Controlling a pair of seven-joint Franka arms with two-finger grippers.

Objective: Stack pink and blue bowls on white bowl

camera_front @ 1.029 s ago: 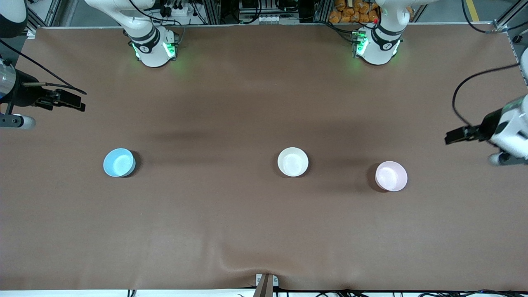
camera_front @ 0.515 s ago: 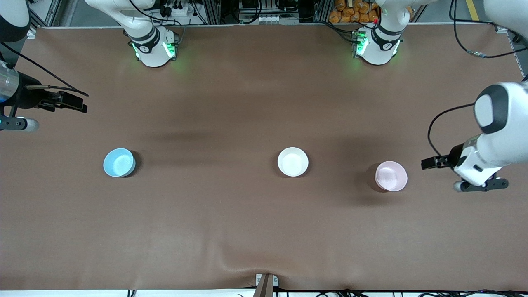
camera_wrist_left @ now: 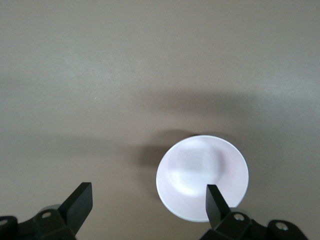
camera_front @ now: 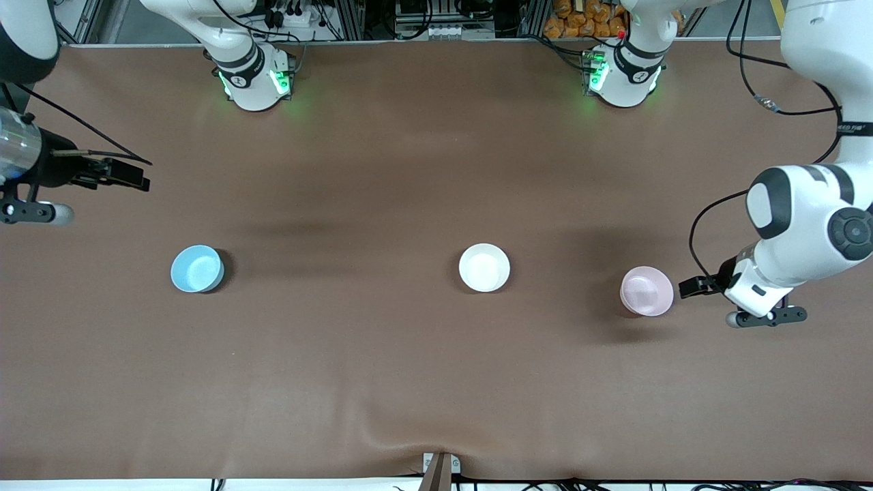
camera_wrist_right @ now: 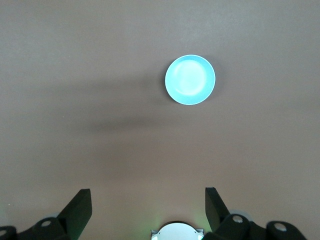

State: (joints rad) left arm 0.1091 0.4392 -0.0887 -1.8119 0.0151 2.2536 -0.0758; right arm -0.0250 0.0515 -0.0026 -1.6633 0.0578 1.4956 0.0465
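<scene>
High front camera overlooks the whole table (camera_front: 382, 382); both wrist cameras apparently face straight down at it.

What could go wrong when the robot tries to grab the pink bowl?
1. The left gripper hangs open beside the pink bowl, with one finger over its rim. Coming down like that, it might knock or tip the bowl.
2. The bowl looks smooth, so it could slip from a rim pinch.
3. The white bowl stands loose on the table; a crooked drop might shove it.

The right gripper waits open, away from the blue bowl.
</scene>
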